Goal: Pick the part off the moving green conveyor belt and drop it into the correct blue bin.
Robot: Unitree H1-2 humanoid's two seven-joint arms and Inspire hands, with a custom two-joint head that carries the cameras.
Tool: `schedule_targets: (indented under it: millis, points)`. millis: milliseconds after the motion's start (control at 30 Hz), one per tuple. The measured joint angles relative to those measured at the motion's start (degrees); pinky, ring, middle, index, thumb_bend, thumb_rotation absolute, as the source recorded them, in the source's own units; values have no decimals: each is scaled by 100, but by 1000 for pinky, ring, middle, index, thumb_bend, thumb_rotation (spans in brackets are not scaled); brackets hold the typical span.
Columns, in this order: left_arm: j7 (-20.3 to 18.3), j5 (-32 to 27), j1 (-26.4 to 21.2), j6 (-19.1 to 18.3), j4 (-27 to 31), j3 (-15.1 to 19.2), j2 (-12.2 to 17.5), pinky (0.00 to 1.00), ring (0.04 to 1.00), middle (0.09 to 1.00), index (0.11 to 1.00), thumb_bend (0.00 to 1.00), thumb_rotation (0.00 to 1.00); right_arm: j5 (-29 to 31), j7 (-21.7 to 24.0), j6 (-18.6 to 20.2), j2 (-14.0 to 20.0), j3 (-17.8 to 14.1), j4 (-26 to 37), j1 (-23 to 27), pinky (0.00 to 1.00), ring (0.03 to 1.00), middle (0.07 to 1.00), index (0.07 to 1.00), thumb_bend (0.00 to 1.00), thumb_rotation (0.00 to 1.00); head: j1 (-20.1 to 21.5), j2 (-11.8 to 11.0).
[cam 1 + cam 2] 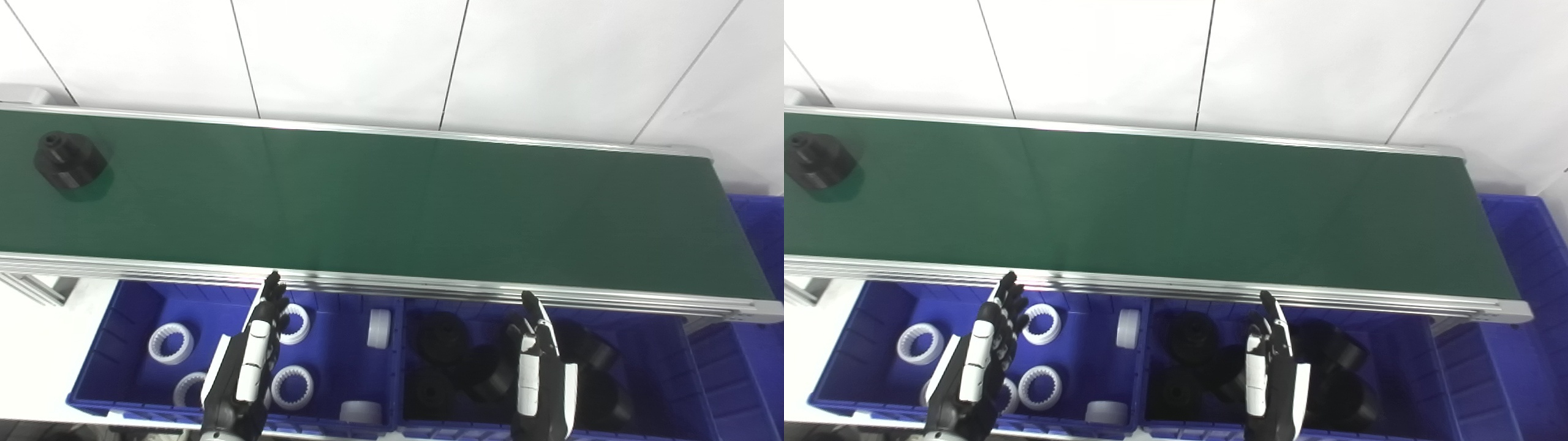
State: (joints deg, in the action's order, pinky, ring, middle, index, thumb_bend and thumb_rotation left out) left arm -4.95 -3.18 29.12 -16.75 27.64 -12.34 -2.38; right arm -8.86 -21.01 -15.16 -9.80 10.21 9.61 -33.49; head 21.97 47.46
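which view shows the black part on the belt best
The left eye view: the black part sits whole on the green conveyor belt, clear of the picture's left edge, with its raised top visible. The right eye view shows the same part at the very left edge, with its side nearly cut off.

A factory-style sorting station or robotics test cell: a long green conveyor belt [392,202] with aluminium side rails [429,285] runs along a wall of large white panels [343,55]. Below its near edge sit blue plastic parts bins, one [116,343] holding white toothed rings [171,343], the next [686,367] holding black round machine parts [438,334]. A further blue bin [759,245] stands at the belt's right end.
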Motion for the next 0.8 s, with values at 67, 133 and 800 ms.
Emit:
schedule_targets:
  millis: [67, 133, 800]
  points:
    - [36, -16, -6, -77, 17, 37, -32, 1000, 1000, 1000, 1000, 518, 1000, 10, 0, 1, 1, 0, -3, 1, 838, 861, 930, 888, 774, 1000, 0, -9]
    - [46, -16, -3, -107, 19, 45, -29, 1000, 1000, 1000, 1000, 528, 1000, 45, 6, 1, 2, 2, -10, 2, 841, 865, 934, 890, 779, 1000, 0, -9]
    - [46, 114, -7, 113, -40, -47, -2, 1000, 1000, 1000, 1000, 560, 1000, 302, 412, 42, 54, 94, -19, 24, 873, 911, 956, 924, 808, 1000, -70, -35]
